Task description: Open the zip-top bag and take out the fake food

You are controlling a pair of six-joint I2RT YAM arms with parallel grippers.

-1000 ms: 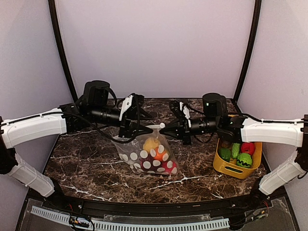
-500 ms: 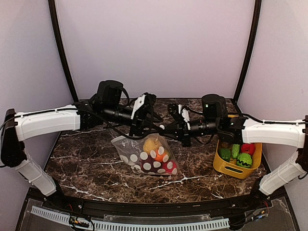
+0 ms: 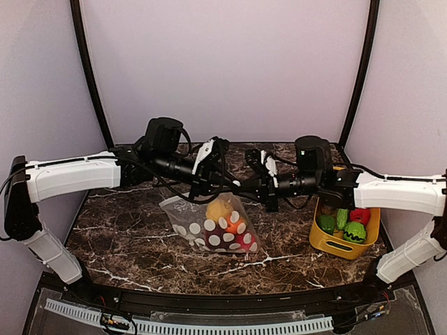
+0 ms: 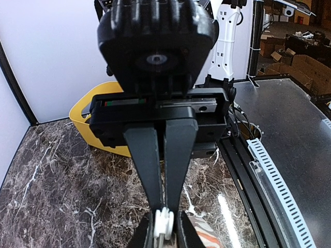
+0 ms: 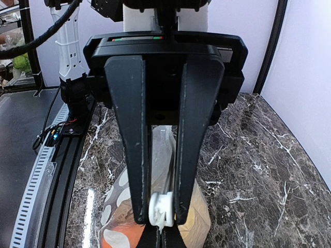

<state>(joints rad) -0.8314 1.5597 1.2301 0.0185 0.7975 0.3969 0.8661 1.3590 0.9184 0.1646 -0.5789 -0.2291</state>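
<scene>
The zip-top bag (image 3: 192, 227), clear with white dots, hangs by its top edge between my two grippers. The fake food lies inside: a yellow-orange fruit (image 3: 220, 209), a maroon one (image 3: 213, 234) and a red one (image 3: 244, 242). My left gripper (image 3: 225, 187) is shut on the white zip slider (image 4: 164, 223), which also shows in the right wrist view (image 5: 164, 209). My right gripper (image 3: 242, 187) meets it tip to tip and is shut on the bag's zip strip. In the wrist views the left gripper (image 4: 164, 236) and right gripper (image 5: 165, 242) sit at the bottom edge.
A yellow bin (image 3: 318, 242) with green toy vegetables and a red piece stands at the right edge of the marble table (image 3: 126, 237). It shows behind the right gripper in the left wrist view (image 4: 85, 111). A black rail (image 3: 230, 301) runs along the table's front.
My left gripper has moved right along the bag's top edge to the slider, where it meets the right gripper. The bag's left corner now sags free.
</scene>
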